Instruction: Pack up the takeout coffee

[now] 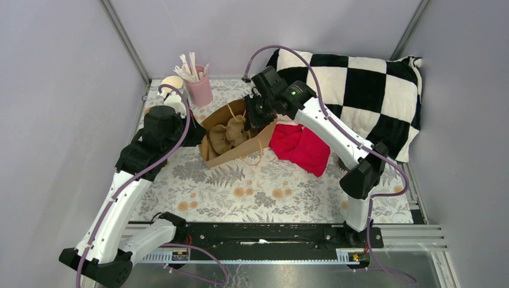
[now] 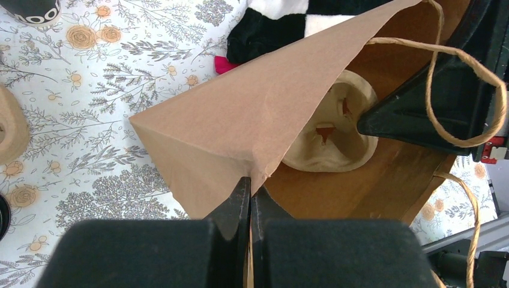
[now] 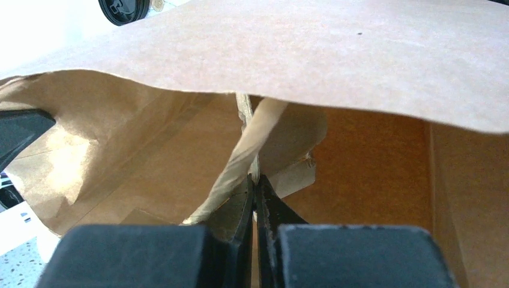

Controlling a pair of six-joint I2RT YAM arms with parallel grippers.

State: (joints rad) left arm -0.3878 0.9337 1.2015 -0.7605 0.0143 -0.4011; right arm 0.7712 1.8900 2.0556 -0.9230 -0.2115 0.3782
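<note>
The brown paper bag [image 1: 240, 141] lies open on the floral table with a pulp cup carrier [image 1: 228, 135] inside it. My left gripper [image 1: 197, 133] is shut on the bag's left rim, seen close in the left wrist view [image 2: 250, 183]. My right gripper [image 1: 259, 120] is shut inside the bag's mouth by the twine handle, seen close in the right wrist view [image 3: 255, 180]. The carrier [image 2: 330, 129] shows inside the bag [image 2: 240, 120]. The dark takeout coffee cup [image 2: 33, 9] is cut off at the top left corner. A round black lid [image 3: 123, 9] shows beyond the bag [image 3: 336, 60]. I cannot find the coffee in the top view.
A pink holder of stirrers [image 1: 200, 90] and a stack of cream cups [image 1: 173, 84] stand at the back left. A red cloth [image 1: 303, 147] lies right of the bag. A black and white checked pillow [image 1: 360, 90] fills the back right.
</note>
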